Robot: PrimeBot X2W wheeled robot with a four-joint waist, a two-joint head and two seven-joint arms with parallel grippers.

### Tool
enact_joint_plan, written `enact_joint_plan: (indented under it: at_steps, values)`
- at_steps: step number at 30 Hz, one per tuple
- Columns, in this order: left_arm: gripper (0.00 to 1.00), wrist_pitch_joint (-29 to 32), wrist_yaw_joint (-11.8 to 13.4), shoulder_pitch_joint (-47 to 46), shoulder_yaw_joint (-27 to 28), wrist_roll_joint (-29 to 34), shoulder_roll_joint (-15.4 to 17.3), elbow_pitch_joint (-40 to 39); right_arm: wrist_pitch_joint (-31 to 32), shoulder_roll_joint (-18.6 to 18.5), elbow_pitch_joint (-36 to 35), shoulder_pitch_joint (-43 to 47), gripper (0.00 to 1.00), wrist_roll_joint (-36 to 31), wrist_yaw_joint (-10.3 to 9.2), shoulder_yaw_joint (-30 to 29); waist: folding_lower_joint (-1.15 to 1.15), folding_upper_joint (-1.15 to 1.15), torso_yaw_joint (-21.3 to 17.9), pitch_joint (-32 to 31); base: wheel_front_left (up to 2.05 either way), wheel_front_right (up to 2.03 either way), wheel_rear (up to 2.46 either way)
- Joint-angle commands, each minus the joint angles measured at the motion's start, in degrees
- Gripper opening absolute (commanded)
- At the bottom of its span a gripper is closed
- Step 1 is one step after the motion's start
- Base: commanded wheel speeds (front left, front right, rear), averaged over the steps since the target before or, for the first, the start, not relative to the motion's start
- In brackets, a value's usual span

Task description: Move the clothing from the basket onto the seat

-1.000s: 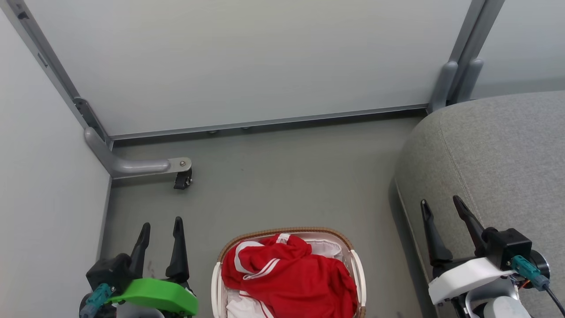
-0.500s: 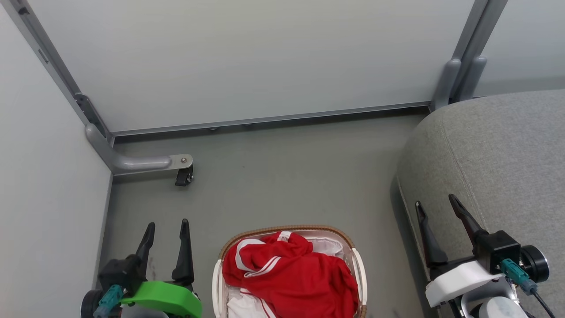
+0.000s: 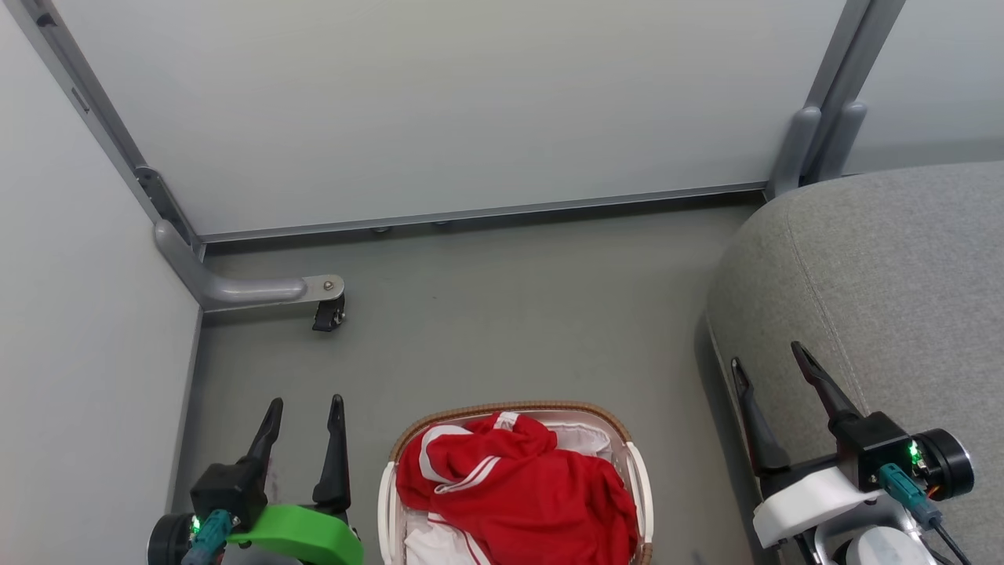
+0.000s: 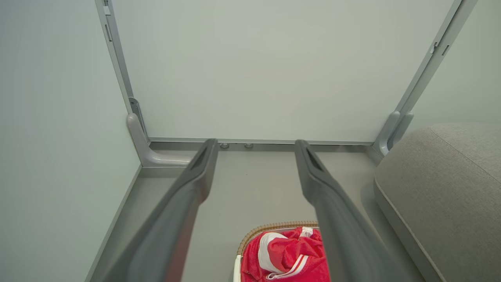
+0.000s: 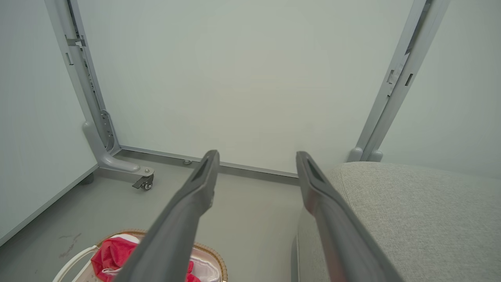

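While looking down, see left gripper (image 3: 306, 402) and right gripper (image 3: 765, 355) spread, empty, flanking basket (image 3: 510, 408) of clothing (image 3: 518, 486); bare floor (image 3: 510, 314) up to seat (image 3: 902, 275) edge.

Soft cloth clothing (image 3: 533, 490), smooth plastic basket (image 3: 383, 502) (woven rim (image 3: 510, 409)), matt, finely textured fabric seat (image 3: 902, 275).

The left gripper (image 3: 306, 402) and right gripper (image 3: 765, 355) have each edged slightly inward toward the basket (image 3: 510, 409).
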Motion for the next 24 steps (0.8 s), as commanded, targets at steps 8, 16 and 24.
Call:
enact_joint_plan:
  at_steps: [8,16,24]
  values:
    - [1.0,-0.06,-0.1,-0.69,0.02,-0.12,0.36,0.31,-0.28,-0.34,-0.33,0.98,1.0,0.15,0.0,-0.14,0.0,0.0,-0.05,-0.11,0.0,0.0,0.0]
    - [1.0,-0.06,-0.14,-0.12,-0.5,-0.3,0.36,0.38,-0.28,-0.34,-0.34,1.26,1.0,0.04,0.0,-0.2,0.0,0.0,-0.09,-0.27,0.0,0.0,0.0]
    - [1.0,-0.06,-0.14,-0.6,-1.51,-0.53,0.35,0.82,-0.27,-0.34,-0.92,0.49,1.0,-0.29,0.0,0.29,0.0,0.0,-0.67,1.1,0.0,0.0,0.0]
